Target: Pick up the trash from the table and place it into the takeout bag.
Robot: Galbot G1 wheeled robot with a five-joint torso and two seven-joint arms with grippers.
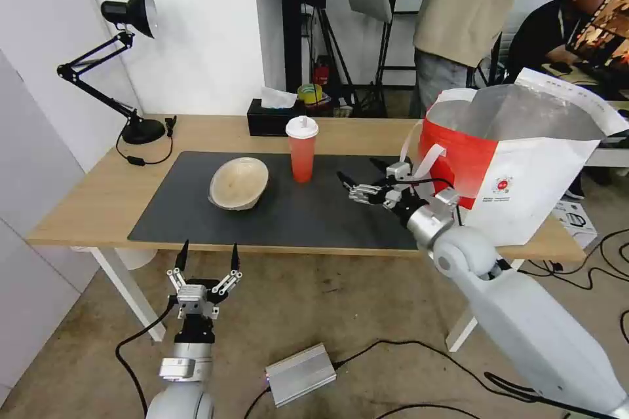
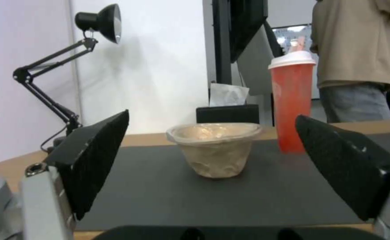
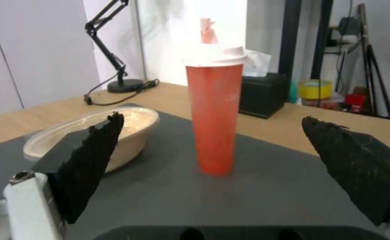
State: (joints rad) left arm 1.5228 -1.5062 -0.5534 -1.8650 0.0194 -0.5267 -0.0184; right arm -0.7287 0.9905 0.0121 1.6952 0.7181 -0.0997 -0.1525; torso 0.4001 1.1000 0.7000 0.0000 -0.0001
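Right wrist view: right hand (image 3: 213, 146) spread, empty.

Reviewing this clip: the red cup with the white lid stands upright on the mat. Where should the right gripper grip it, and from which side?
Probably around the mid-body of the red cup, coming in level from the takeout bag's side, where the right gripper already faces it with fingers spread wider than the cup. The tall, narrow, upright wall suits a side pinch; the white lid looks less secure.
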